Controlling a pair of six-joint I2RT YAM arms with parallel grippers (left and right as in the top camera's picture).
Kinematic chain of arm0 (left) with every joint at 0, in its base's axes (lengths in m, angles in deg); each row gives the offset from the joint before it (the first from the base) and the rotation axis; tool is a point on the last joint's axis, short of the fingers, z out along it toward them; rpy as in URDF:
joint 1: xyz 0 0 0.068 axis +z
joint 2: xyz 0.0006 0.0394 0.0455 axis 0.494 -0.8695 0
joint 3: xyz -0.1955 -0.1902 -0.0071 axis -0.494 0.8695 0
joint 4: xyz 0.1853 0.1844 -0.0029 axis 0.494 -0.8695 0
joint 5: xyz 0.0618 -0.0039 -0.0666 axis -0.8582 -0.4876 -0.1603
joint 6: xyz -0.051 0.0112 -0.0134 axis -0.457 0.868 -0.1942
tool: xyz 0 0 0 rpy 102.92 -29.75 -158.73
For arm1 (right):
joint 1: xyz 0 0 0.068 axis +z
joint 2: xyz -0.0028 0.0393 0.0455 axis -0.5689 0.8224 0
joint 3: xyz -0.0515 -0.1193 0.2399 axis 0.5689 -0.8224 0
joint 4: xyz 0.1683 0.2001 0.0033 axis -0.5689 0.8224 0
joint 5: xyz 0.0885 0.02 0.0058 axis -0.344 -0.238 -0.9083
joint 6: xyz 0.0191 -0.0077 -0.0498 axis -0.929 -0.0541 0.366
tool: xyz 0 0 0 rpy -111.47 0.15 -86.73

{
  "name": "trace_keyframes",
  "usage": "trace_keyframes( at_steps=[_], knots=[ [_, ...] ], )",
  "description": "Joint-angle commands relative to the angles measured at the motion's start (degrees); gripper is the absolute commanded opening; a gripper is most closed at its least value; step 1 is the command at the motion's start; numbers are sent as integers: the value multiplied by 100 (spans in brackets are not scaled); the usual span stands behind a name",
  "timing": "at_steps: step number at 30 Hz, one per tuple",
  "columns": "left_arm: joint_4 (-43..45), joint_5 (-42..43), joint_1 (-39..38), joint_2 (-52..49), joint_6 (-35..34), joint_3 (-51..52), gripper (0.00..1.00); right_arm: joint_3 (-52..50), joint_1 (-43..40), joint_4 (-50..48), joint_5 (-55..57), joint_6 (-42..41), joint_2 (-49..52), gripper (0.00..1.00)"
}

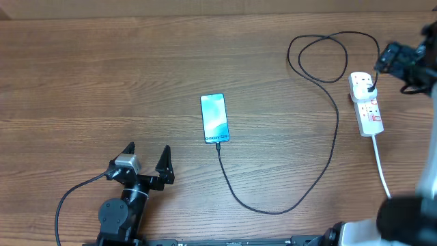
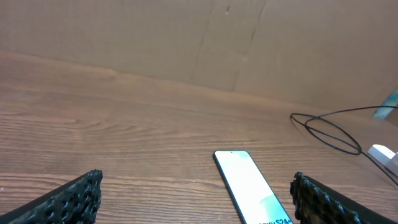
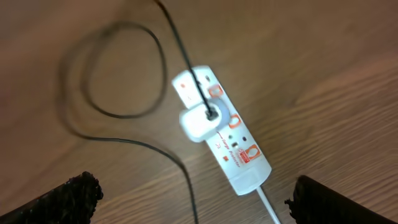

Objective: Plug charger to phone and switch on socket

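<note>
Fingers (image 2: 68,199) of left gripper (image 1: 147,152) spread wide and empty, low over the near left of the table (image 1: 82,75), tips pointing far. Likewise parted and empty, the right gripper (image 3: 194,190), poised above the socket (image 1: 367,106) at far right. At centre, flat and screen up, the phone (image 1: 214,118), "S24" legible. From its near edge, the charger (image 1: 328,157), looped and plugged into the socket. Red socket markings too small to read.

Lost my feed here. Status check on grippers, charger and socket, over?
Left fingers open, empty, clear of phone. Right fingers open above socket. Charger joins phone and socket; switch state unreadable. Nothing blocking.
</note>
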Motion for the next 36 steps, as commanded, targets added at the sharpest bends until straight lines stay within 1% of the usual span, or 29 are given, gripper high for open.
trace_keyframes(
  at_steps=[1,5,10,16,18,22,28,31,33,36],
  knots=[
    [-20,-83,35,52,109,20,99,44,153,-4,55,26,-850,100],
    [-20,-81,35,52,109,20,100,44,433,-4,55,26,-1502,100],
    [-20,-83,35,52,109,20,100,39,1034,-2,55,26,-1954,100],
    [-20,-83,35,52,109,20,100,39,1790,0,90,24,-2020,100],
    [-20,-83,35,52,109,20,100,37,1904,0,297,26,-2013,100],
    [-20,-83,35,52,109,20,100,-114,1958,-22,339,26,-2009,100],
    [-20,-83,35,52,109,20,100,-938,1958,-31,354,26,-2015,100],
    [-20,-83,35,52,109,20,100,-1526,1958,-63,356,26,-2017,100],
    [-20,-83,35,52,109,20,100,-1939,1958,-234,352,28,-2055,100],
    [-20,-83,35,52,109,20,100,-2649,1958,-752,350,26,-2168,100]
  ],
)
